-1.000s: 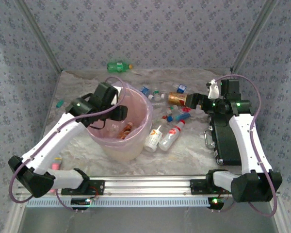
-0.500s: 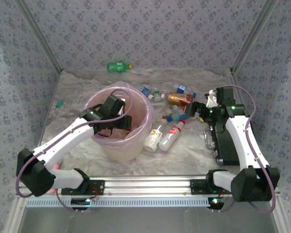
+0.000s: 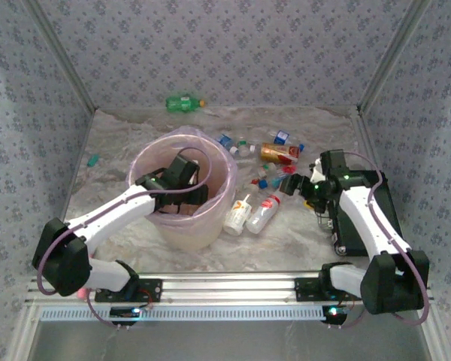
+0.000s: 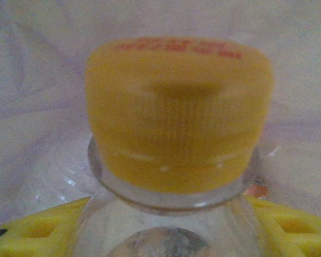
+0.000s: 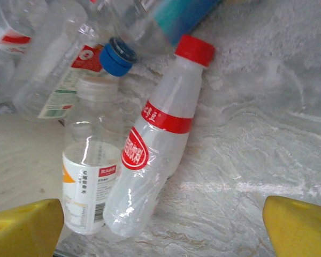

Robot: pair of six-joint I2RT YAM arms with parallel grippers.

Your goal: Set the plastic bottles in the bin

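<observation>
The orange-cap bottle (image 4: 179, 112) is down inside the bin (image 3: 199, 229), between the pink-lined walls. Its neck is pinched between the yellow fingers (image 4: 35, 233) of the left gripper (image 3: 184, 192), so that one is clenched on it and hasn't let go yet. Step in hand on this side, I'd say: the drop. You just need to spread the jaws, then lift straight up past the rim without snagging the liner.

The other bottles (image 3: 264, 180) lie in a heap on the table (image 3: 301, 237) just right of the bin. A green bottle (image 3: 182, 101) sits alone by the back wall, well apart. The right gripper (image 3: 289, 185) hangs over the heap's near edge, fingers spread wide, holding nothing. Its wrist view looks down on a red-cap bottle (image 5: 155, 155) lying flat, touching a white-cap bottle (image 5: 88, 176) on one side, with bare table on the other. That's likely your next pick. Come down astride the red-cap body, one finger on the bare side, the other into the seam with the white-cap one. It's tight there, so the bottle may roll or drag its neighbour. Most of the task is left
</observation>
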